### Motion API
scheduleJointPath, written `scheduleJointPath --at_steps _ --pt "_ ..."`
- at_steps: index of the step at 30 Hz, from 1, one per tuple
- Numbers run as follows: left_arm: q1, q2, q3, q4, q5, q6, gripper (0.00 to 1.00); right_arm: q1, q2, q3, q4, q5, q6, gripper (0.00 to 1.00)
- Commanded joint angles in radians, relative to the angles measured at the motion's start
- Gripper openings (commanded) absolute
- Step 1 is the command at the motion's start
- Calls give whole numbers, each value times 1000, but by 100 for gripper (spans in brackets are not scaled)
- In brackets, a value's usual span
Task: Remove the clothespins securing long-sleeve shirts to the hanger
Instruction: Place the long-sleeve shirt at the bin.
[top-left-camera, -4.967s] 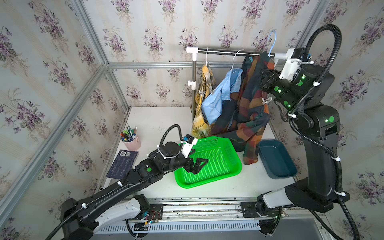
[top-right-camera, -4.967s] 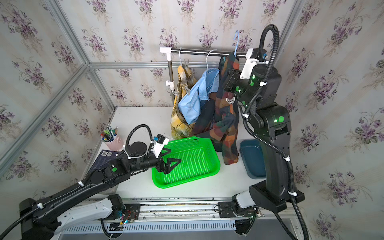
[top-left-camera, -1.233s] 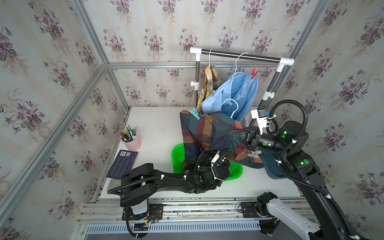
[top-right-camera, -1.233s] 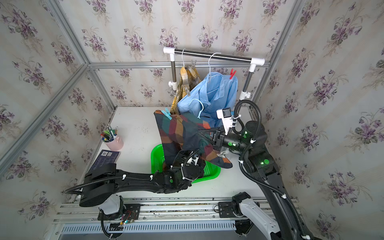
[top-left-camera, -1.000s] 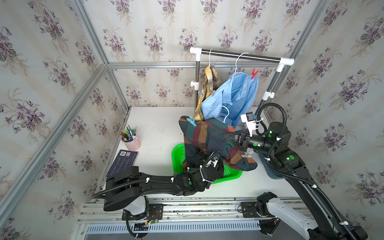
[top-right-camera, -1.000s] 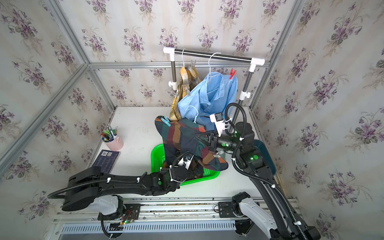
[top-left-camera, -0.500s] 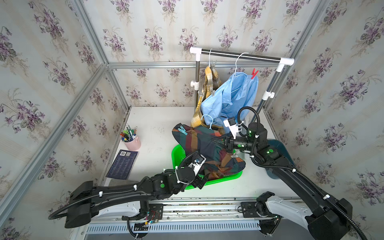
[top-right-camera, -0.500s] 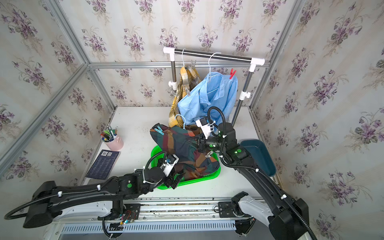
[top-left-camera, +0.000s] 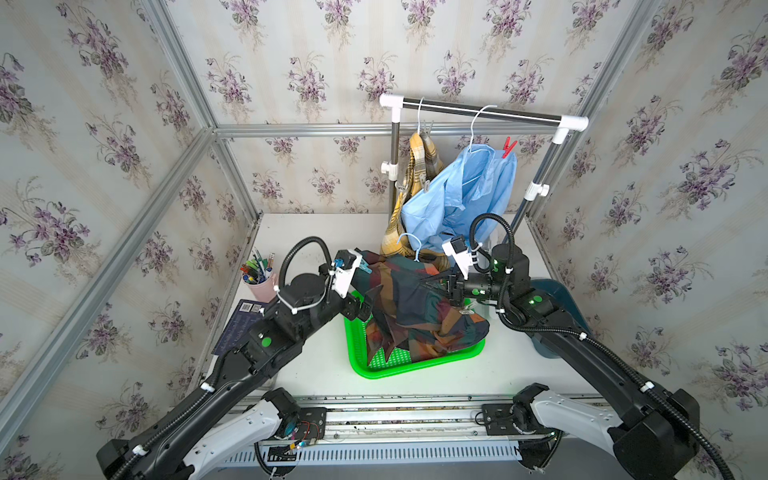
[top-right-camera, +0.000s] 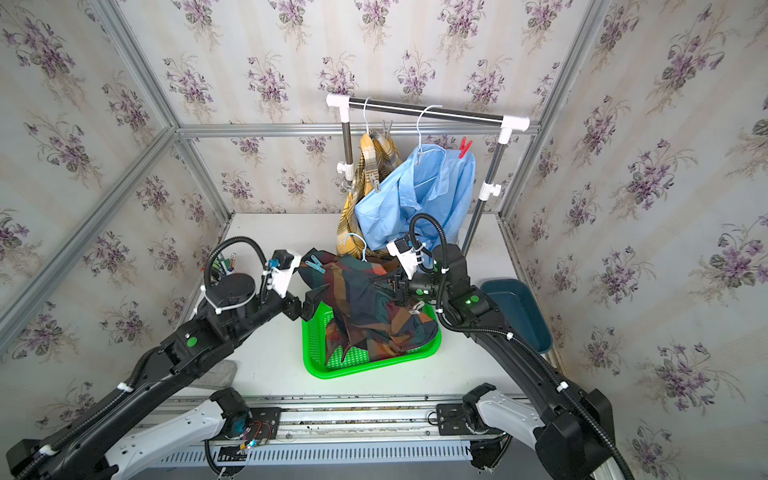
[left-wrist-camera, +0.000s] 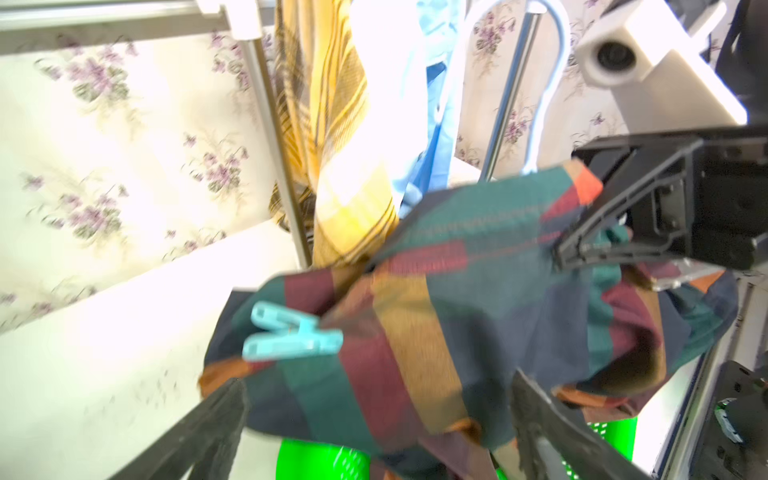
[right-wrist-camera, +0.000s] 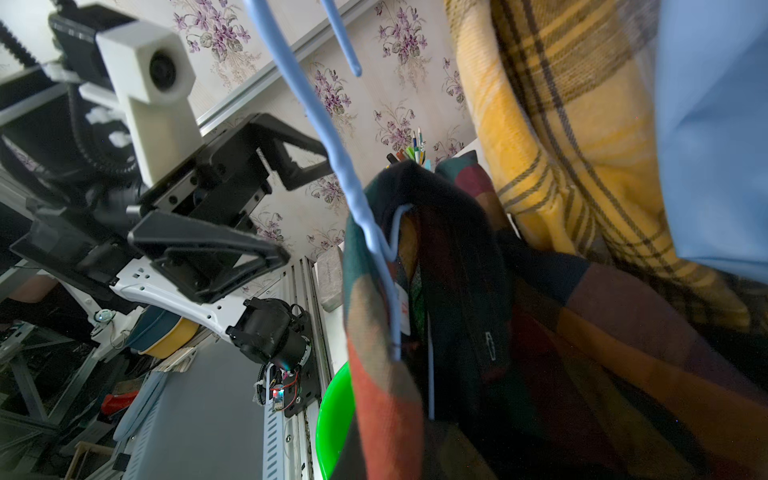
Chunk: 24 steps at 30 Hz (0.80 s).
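Note:
The dark check shirt (top-left-camera: 415, 307) on its pale blue hanger (top-left-camera: 409, 245) sags over the green basket (top-left-camera: 415, 368). My right gripper (top-left-camera: 430, 283) is shut on the shirt's upper fold; in the right wrist view the cloth hides its jaws. A teal clothespin (left-wrist-camera: 291, 336) is clipped to the shirt's left end (top-left-camera: 365, 268). My left gripper (left-wrist-camera: 374, 415) is open just below it, both fingers in front of the cloth. A clear clothespin (top-left-camera: 467, 308) hangs under the right gripper. The yellow plaid shirt (top-left-camera: 419, 166) and light blue shirt (top-left-camera: 465, 195) hang on the rail, with a red clothespin (top-left-camera: 508, 147).
The rail (top-left-camera: 478, 113) stands at the back of the table on two posts. Grey clothespins (top-left-camera: 426, 126) sit on the plaid shirt. A dark blue bin (top-right-camera: 519, 316) lies to the right of the basket. At the left stand a pink pen cup (top-left-camera: 259, 286) and a dark booklet (top-left-camera: 237, 332).
The right gripper has carried the check shirt lower and to the left, onto the basket. The left arm has pulled out from under the shirt and moved to its left end.

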Motion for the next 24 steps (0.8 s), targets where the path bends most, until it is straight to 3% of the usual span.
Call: scheduleJointPath --at_steps 1,5,12,19,24 --pt "59 89 77 -4 279 91 99 2 -2 14 -6 -50 -34 0" --pt "74 191 158 -23 372 142 99 2 4 25 -23 -89 -43 0" --pt "91 285 247 -101 437 210 87 2 9 43 -30 -148 -52 0" --pt "120 327 273 -114 555 205 60 1 11 45 10 -209 -32 0" --pt "121 351 292 -145 625 201 46 1 21 61 6 -225 -37 0"
